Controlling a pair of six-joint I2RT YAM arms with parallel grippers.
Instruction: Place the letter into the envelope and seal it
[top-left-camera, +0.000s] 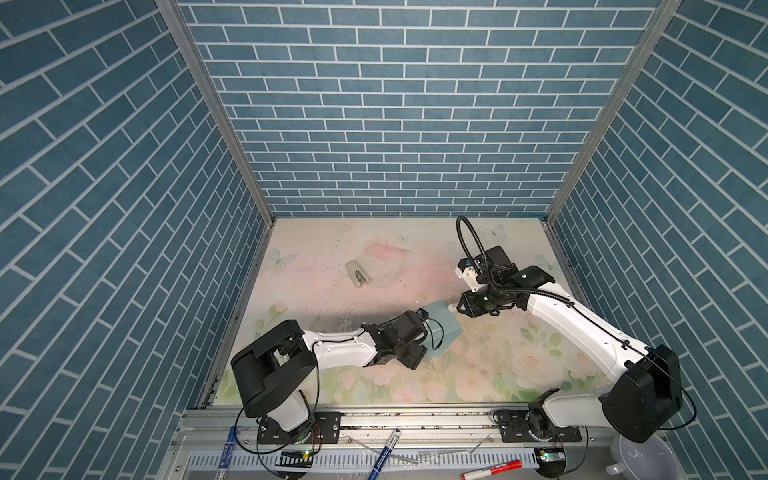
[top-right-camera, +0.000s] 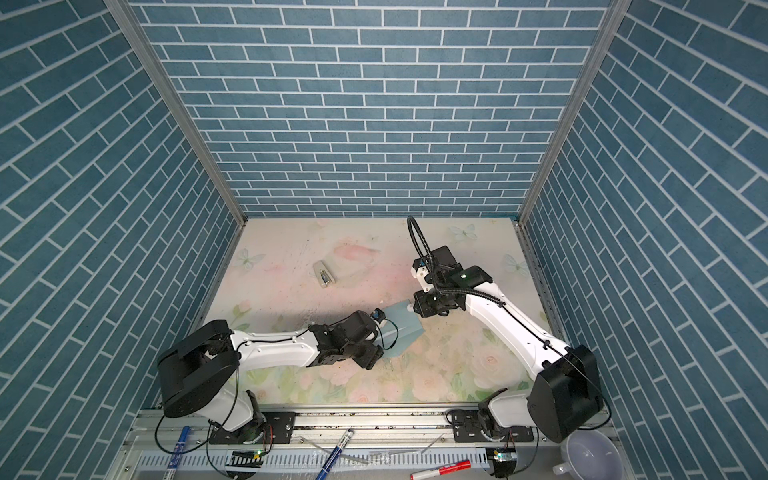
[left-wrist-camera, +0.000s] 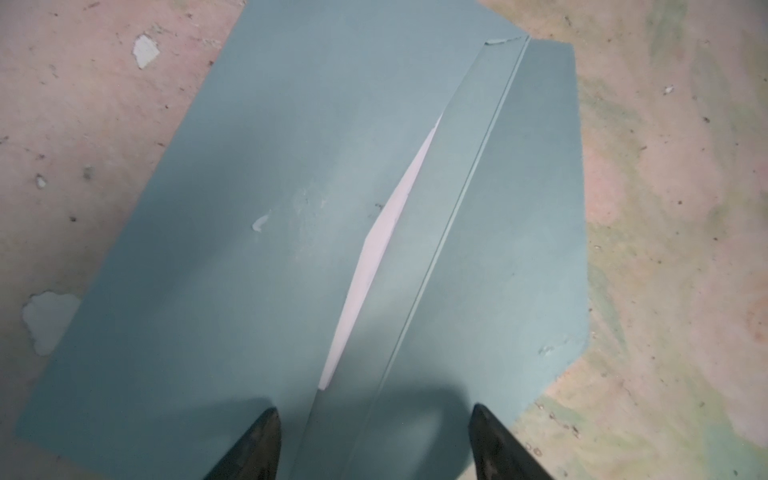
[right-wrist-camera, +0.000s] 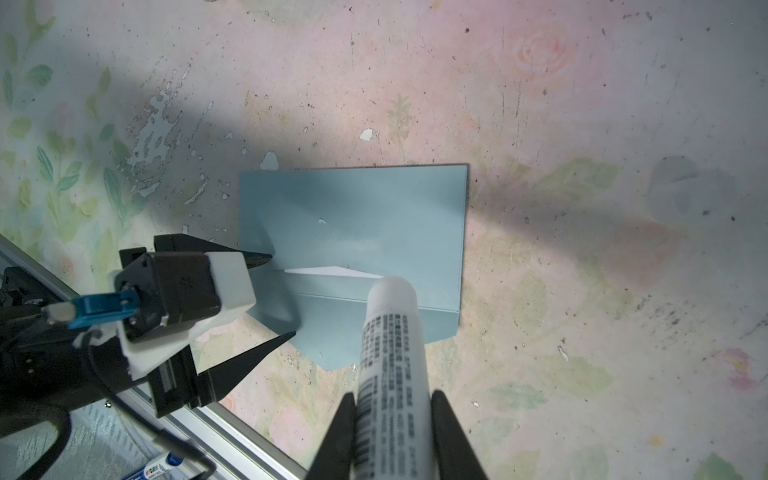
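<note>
Envelope (top-left-camera: 446, 328) (top-right-camera: 405, 328) is lying on the floral table (top-left-camera: 415, 257), lower middle of the frame in both top views, between the two arms. Flap is lying folded out, unsealed. Letter (left-wrist-camera: 374, 249) (right-wrist-camera: 332, 271) is sitting inside the pocket, showing only as a thin white sliver at the mouth. Left pincer (left-wrist-camera: 374, 409) (right-wrist-camera: 282, 296) is standing open, its dark tips straddling the flap's fold line at one short end of the envelope; whether they are pressing on the paper, cannot tell. Right pincer (right-wrist-camera: 392, 395) is gripping a white glue stick (right-wrist-camera: 390, 332) by its printed barrel, the rounded end hanging over the mouth beside the sliver; contact unclear. A stapler (top-left-camera: 358, 274) (top-right-camera: 324, 274) is lying well apart, up and left of the envelope
</note>
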